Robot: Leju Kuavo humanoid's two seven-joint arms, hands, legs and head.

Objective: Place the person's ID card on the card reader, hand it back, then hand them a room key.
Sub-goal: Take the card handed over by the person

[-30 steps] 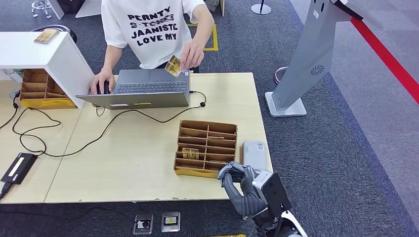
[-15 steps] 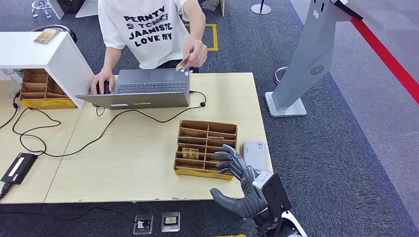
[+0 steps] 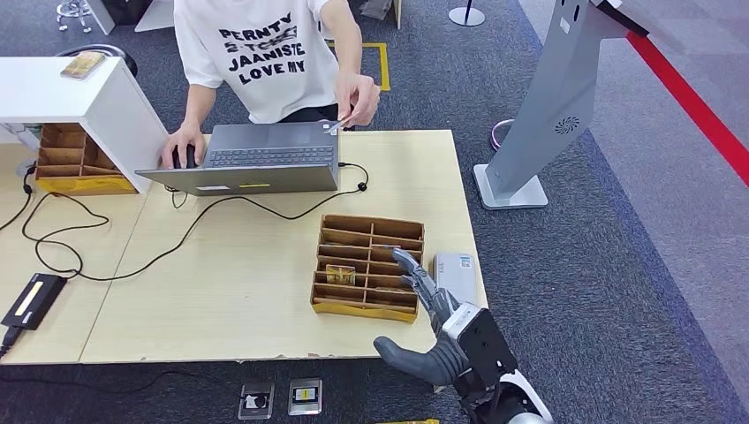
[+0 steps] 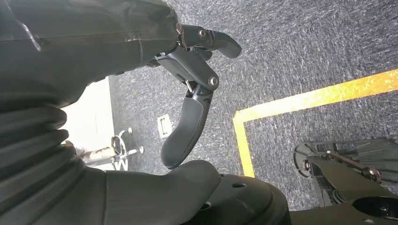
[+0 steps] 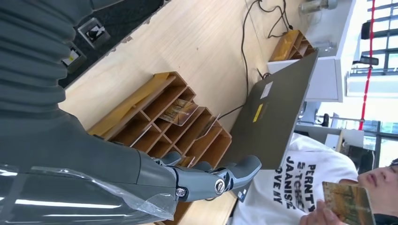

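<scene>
Dark grey carpet with a yellow floor marking and a red line surrounds the pale wooden tabletop (image 3: 238, 283). On it stand an open laptop (image 3: 256, 159), a wooden tray of slots (image 3: 366, 265) with cards in several slots, and a small grey card reader (image 3: 455, 276) just beside the tray.

The right hand (image 3: 422, 305) hovers at the near corner, over the tray edge and the reader; its fingers are stretched out and apart, and it holds nothing. The left hand (image 4: 187, 93) hangs over the carpet, fingers loosely apart and empty.

The person's hand (image 3: 358, 93) holds a card (image 3: 337, 124) above the far edge of the tabletop, well apart from the robot; it is probably the ID card, but it appears too small to be sure.

The risk I see is in the handover: the reach is long, and the fingers may close on the card badly and drop it, or the arm may knock the tray or the laptop on the way.
</scene>
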